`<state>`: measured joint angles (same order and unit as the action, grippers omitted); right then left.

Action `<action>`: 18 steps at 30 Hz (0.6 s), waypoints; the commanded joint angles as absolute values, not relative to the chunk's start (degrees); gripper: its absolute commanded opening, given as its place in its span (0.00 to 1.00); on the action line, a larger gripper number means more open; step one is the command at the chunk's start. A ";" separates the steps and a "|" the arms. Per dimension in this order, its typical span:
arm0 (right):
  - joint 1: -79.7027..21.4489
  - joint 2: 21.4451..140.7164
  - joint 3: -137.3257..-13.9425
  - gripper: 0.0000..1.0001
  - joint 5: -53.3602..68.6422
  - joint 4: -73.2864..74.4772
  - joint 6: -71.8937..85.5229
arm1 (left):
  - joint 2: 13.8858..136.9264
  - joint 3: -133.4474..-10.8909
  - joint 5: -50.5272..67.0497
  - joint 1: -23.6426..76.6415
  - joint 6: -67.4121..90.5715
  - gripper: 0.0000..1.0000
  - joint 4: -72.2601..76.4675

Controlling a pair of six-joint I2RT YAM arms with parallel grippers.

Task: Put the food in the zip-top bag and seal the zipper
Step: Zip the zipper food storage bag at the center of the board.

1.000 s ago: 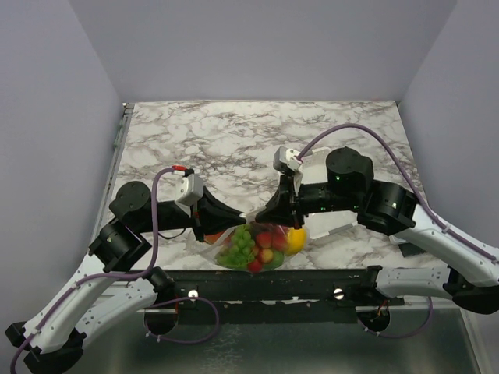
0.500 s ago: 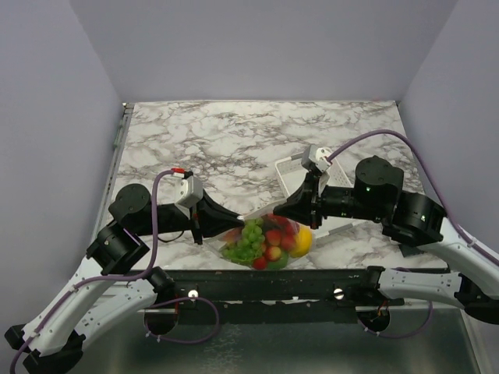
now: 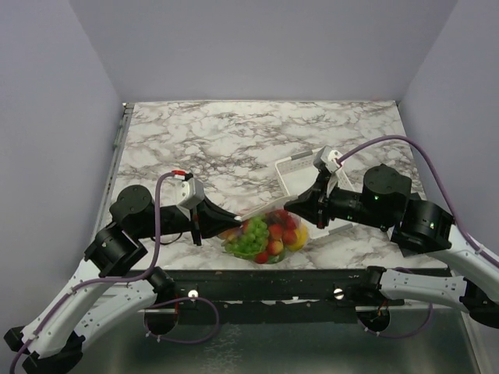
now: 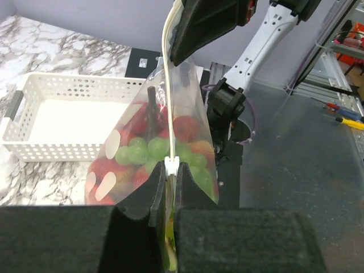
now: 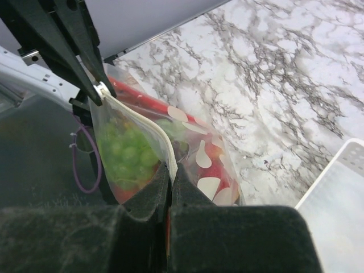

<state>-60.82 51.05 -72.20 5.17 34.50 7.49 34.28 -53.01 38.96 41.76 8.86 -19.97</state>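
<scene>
Left hand [image 3: 234, 219]: we see it clamped on the zipper [image 3: 262, 210], 9 o'clock end.
Right hand [image 3: 291, 205]: pinched on the zipper's 3 o'clock end.
Zip-top bag [image 3: 274, 251]: hangs between them holding the food [image 3: 261, 234], at the counter [image 3: 234, 140]'s 6 o'clock edge.

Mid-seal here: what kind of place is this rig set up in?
Probably a robotics lab test cell, not a kitchen: plain lavender walls box in a marble-patterned tabletop, and a metal workbench with hand tools sits beside it.
</scene>
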 commanded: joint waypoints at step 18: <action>-60.38 49.34 -68.26 0.01 -12.08 36.83 9.09 | 26.23 -57.30 29.62 41.74 3.18 0.00 -33.60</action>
<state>-61.10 50.83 -69.04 -3.46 34.76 9.63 28.99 -54.43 32.12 41.76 4.49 -30.39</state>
